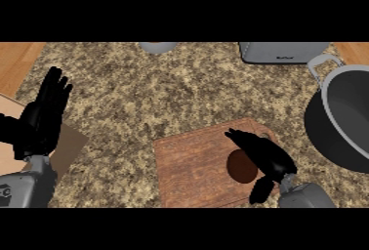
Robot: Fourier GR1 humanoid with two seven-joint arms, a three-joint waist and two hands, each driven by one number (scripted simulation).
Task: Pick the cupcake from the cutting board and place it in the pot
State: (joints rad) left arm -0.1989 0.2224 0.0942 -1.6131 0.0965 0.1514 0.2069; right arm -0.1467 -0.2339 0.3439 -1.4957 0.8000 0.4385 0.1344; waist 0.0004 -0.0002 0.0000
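Note:
The cupcake (240, 166) shows as a dark brown oval on the wooden cutting board (191, 166) at the lower middle. My right hand (270, 158) lies just to its right and partly over it. The fingers stretch up-left past the cupcake's top and the thumb points down below it, so the cupcake sits in the gap between them and the hand is open. The dark pot (338, 122) with a grey rim and handle stands at the right edge, apart from the board. My left hand (42, 119) rests open at the left edge, fingers up.
A grey appliance (282, 52) stands at the back right, close to the pot's handle. A small grey round object (158, 47) sits at the back middle. A brown wooden block (71, 146) lies under my left hand, where the speckled counter meets wooden surfaces.

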